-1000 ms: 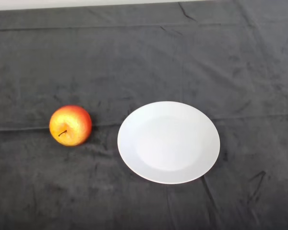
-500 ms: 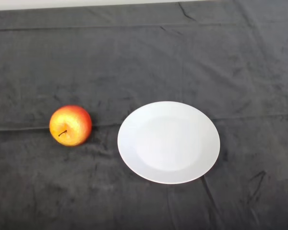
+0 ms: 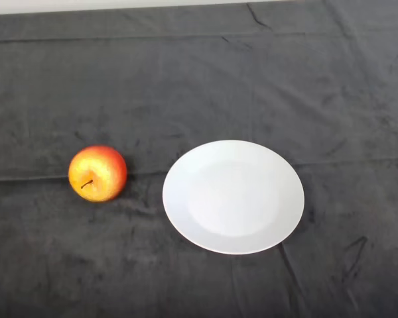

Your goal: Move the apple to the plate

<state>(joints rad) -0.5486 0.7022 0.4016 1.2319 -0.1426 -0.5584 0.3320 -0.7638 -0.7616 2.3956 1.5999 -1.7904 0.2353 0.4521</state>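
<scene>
The apple (image 3: 97, 173), red and yellow, sits stem-up on the dark cloth (image 3: 199, 79) over the tabletop, left of the white plate (image 3: 233, 197) and near it, not touching. The plate lies bare beside it, creases running through the cloth around both.

Dark grey cloth (image 3: 205, 86) spread over the desk, creased with long folds running from nine to three o'clock; pale strip of wall (image 3: 66, 5) at eleven.

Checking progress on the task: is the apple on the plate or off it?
Off. The apple sits on the dark cloth to the left of the white plate, a gap between them.
</scene>
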